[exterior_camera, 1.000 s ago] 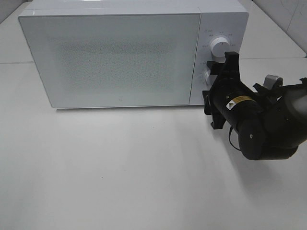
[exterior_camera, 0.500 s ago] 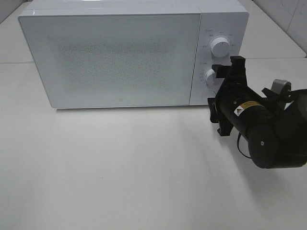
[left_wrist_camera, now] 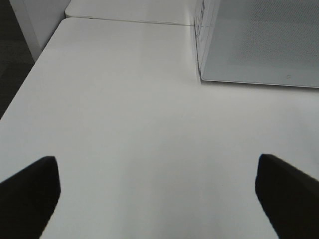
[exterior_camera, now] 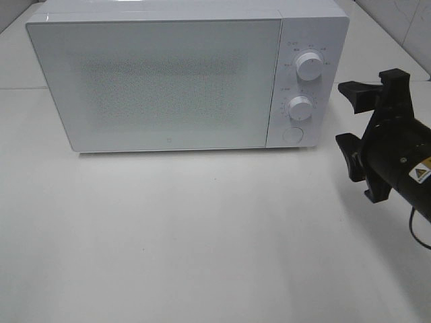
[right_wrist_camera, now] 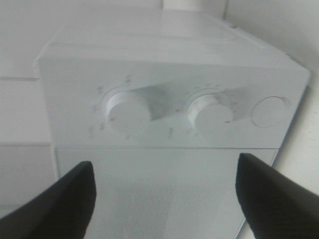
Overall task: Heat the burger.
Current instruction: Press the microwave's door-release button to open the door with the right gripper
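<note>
The burger is not in view. The white microwave [exterior_camera: 161,81] stands at the back of the table with its door shut; the frosted door hides its inside. My right gripper [exterior_camera: 340,113] is open and empty, held off the table to the right of the control panel, apart from it. The right wrist view looks between the open fingers [right_wrist_camera: 70,199] at the upper knob [right_wrist_camera: 127,112], the lower knob [right_wrist_camera: 209,117] and the round button [right_wrist_camera: 269,110]. My left gripper [left_wrist_camera: 157,172] is open and empty over bare table left of the microwave [left_wrist_camera: 259,40]; it is outside the exterior high view.
The control panel carries the upper knob [exterior_camera: 308,65], the lower knob [exterior_camera: 299,108] and a round button [exterior_camera: 291,134]. The white table [exterior_camera: 175,229] stretches in front of the microwave. The table's left edge [left_wrist_camera: 30,69] drops to a dark floor.
My right gripper has drawn back from the lower knob to the right, away from the control panel. Both knobs now show in full. The microwave has not moved.
</note>
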Action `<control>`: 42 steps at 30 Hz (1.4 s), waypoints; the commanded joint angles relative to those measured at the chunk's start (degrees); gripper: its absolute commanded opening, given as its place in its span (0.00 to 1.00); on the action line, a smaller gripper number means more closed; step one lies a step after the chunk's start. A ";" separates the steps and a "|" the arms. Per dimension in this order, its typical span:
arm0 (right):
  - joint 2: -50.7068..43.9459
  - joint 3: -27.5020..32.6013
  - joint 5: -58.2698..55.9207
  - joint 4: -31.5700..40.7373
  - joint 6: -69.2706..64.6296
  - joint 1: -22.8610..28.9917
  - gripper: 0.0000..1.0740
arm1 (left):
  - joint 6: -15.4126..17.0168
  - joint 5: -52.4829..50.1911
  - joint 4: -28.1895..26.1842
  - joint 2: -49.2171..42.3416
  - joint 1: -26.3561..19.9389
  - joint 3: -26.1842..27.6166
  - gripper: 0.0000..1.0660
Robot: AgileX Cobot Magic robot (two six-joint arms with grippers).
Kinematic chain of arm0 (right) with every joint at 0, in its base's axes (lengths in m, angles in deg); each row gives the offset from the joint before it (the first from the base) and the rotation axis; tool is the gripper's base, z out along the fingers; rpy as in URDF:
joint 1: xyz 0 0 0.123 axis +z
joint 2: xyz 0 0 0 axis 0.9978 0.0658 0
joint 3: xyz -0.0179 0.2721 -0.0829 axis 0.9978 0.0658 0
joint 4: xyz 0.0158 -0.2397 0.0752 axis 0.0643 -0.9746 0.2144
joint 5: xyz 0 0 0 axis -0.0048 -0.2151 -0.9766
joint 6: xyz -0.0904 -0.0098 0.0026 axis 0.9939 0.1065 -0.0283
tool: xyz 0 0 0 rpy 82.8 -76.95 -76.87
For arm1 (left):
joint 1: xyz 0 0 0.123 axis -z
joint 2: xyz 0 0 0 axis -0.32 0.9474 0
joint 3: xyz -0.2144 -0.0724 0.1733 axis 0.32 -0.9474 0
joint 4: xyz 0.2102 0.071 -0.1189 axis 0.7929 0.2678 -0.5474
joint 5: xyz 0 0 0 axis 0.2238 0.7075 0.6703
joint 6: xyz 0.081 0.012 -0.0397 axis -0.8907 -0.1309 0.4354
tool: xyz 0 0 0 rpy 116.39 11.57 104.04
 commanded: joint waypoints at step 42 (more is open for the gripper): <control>-33.86 -20.51 -110.29 -25.32 66.41 -23.20 0.71 | 0.06 -0.86 -0.11 -0.80 0.06 -0.17 0.96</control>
